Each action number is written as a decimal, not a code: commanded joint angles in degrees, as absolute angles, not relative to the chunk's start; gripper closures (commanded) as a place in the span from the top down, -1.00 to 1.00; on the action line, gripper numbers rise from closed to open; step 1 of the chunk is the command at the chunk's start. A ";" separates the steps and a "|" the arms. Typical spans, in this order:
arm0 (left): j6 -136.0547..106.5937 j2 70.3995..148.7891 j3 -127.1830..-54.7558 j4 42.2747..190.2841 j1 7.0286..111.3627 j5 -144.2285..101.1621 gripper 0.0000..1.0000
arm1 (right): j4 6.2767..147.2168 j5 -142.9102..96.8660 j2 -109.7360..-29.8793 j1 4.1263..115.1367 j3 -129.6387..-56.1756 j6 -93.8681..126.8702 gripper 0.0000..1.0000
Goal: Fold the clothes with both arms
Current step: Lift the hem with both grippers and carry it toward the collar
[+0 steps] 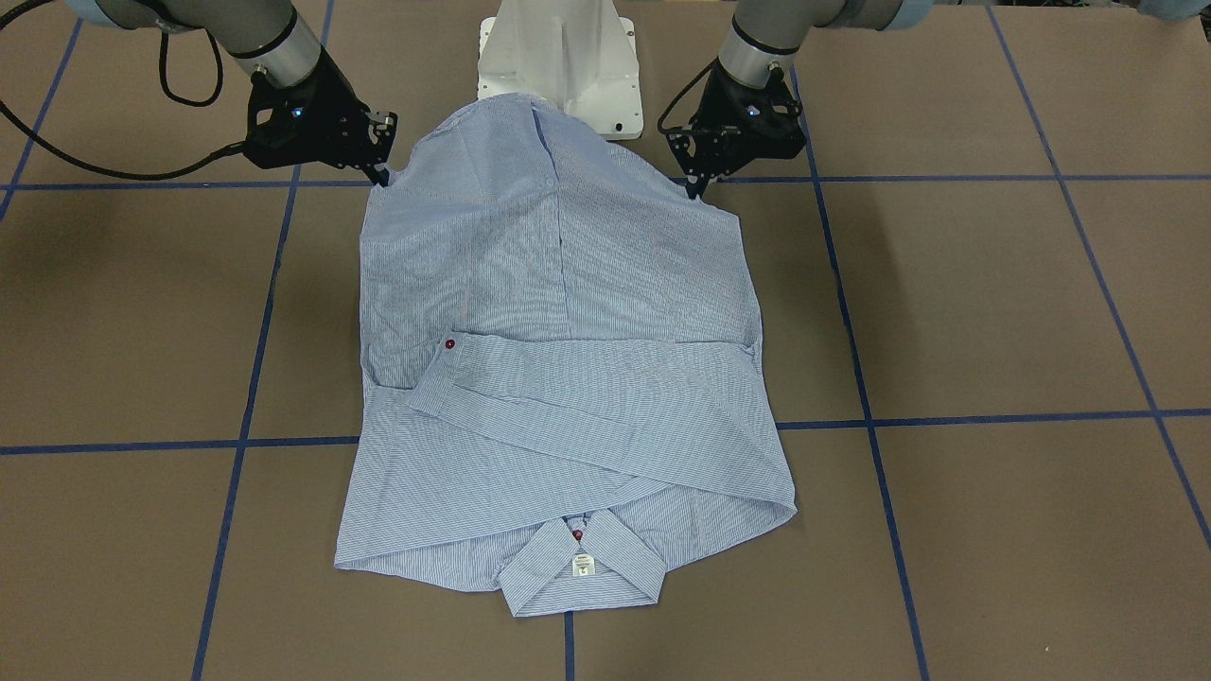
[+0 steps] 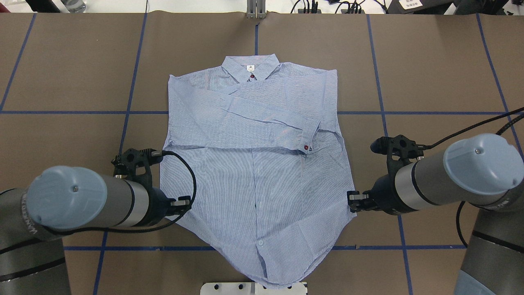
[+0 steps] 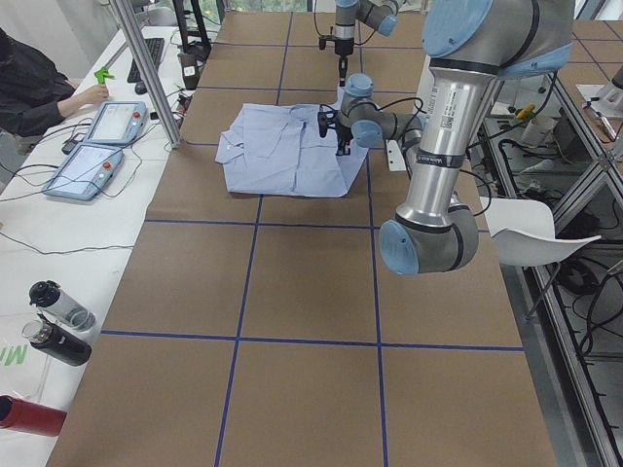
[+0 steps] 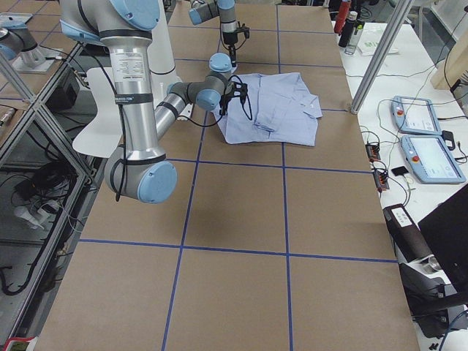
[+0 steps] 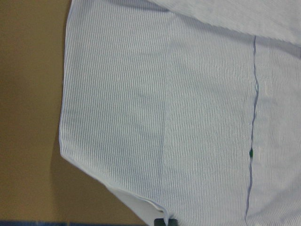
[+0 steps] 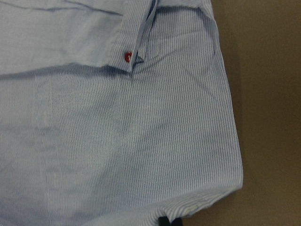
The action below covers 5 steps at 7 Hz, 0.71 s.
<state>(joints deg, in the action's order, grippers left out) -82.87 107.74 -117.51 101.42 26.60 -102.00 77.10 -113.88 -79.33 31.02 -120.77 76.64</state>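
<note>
At the left, the silver-grey left arm with light blue joint caps (image 2: 82, 203) has its black jaws pressed together, it seems, on the side edge of the light blue-and-white finely striped long-sleeved button-up shirt (image 2: 254, 184), low on the body near the hem. The bite looks thin and sits right at the edge. I judge the cloth could slip out under a lift, or only one layer could come up.

In the middle, the shirt lies buttoned front up on the brown paper-covered desk with blue tape lines (image 2: 61, 61), its collar away from the robot. Both sleeves (image 2: 245, 110) are crossed loosely over the chest, and a quick pull could shift them. The rounded tail lies over the white pedestal base (image 2: 229, 288), where it might catch or drag.

At the right, the matching right arm (image 2: 442, 176) has its jaws likewise pinching the opposite side edge. If the two arms rise or travel unevenly, the fold would skew. The red-buttoned cuff (image 2: 306, 146) near that side could also be snagged.
</note>
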 commanded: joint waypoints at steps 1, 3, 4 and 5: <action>-75.97 110.11 -110.41 106.51 36.78 -107.64 -1.00 | 76.99 -113.47 -71.31 36.97 -110.87 76.64 -1.00; -73.48 117.92 -99.98 107.74 40.60 -109.16 -1.00 | 76.55 -112.86 -63.06 42.52 -101.12 76.38 -1.00; -73.48 118.30 -98.02 110.71 41.04 -109.25 -1.00 | 76.55 -110.76 -59.71 43.84 -97.59 75.94 -1.00; -73.48 118.47 -97.56 111.35 42.00 -109.25 -1.00 | 76.03 -109.26 -57.68 44.73 -94.77 75.94 -1.00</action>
